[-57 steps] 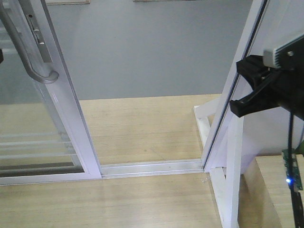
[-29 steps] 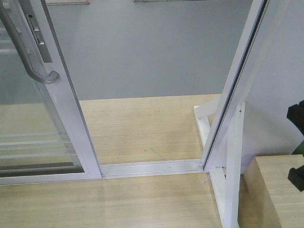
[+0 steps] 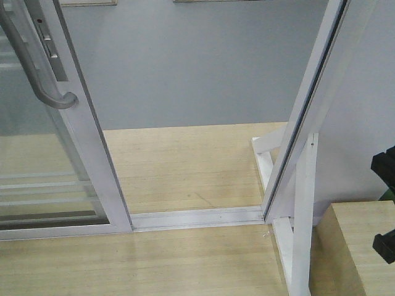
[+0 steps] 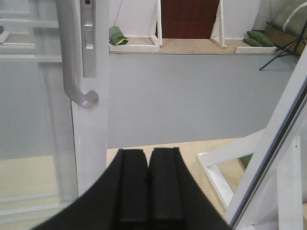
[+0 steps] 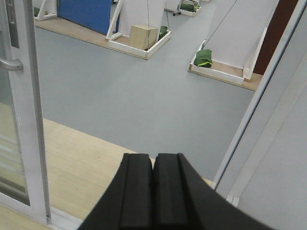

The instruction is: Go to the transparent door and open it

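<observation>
Light wood plank floor (image 3: 185, 166) under me, metal floor track (image 3: 197, 217) across it, grey floor (image 5: 139, 91) beyond, white timber braces (image 3: 296, 234), blue wall panel (image 5: 88, 12), brown door (image 4: 189, 18), green sandbags (image 5: 203, 58) on platform edges.

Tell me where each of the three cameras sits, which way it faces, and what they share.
Front view: high on the robot, tilted down at the door track; a black gripper part shows at the right edge.
Left wrist: behind the shut left gripper, facing the handle.
Right wrist: behind the shut right gripper, facing the grey floor through the opening.
All three share the transparent door.
</observation>
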Motion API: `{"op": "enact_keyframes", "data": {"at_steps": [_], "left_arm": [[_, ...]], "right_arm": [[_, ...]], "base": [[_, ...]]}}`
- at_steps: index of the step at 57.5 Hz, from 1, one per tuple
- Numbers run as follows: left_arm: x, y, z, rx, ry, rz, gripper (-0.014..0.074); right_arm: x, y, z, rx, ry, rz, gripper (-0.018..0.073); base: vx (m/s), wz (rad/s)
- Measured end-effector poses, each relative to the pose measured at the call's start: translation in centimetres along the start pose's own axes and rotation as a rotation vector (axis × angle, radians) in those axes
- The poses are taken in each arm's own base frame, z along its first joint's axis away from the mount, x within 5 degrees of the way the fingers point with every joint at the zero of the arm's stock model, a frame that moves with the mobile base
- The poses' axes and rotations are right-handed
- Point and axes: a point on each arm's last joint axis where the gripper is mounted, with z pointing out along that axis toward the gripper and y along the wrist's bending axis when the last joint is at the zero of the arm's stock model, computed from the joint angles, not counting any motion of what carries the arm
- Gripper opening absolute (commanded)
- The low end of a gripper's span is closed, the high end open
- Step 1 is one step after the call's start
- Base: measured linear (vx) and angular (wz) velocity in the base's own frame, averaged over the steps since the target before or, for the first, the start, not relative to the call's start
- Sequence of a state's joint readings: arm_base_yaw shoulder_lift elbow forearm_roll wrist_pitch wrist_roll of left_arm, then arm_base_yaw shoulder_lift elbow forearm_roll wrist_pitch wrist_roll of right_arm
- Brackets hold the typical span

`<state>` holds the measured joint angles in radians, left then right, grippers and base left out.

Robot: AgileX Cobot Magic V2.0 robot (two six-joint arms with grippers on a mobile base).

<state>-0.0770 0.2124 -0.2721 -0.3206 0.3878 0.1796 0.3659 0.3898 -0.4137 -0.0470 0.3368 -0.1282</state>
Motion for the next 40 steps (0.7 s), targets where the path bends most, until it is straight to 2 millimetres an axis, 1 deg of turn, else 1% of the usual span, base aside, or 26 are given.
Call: {"op": "enact_keyframes", "data": {"at_steps": [16, 23, 30, 40], "left_arm": [[-0.01, 0.0, -0.03, 0.0, -0.002, 0.001, -0.0002], [-0.01, 0.25, -0.03, -0.028, -0.001, 0.051, -0.0002], [-0.25, 0.62, -0.05, -0.069, -0.027, 0.061, -0.0002], [-0.58, 0.69, -0.07, -0.079, -0.062, 0.078, -0.0002]], "right_arm": [[0.0, 0.0, 0.0, 0.0, 0.0, 0.0, 0.0], [0.0, 0.0, 0.0, 0.0, 0.0, 0.0, 0.0], [0.0, 0.0, 0.0, 0.0, 0.0, 0.0, 0.0], [0.0, 0.0, 0.0, 0.0, 0.0, 0.0, 0.0]], "base": [[0.0, 0.0], [0.0, 0.0], [0.0, 0.0], [0.0, 0.0]]}}
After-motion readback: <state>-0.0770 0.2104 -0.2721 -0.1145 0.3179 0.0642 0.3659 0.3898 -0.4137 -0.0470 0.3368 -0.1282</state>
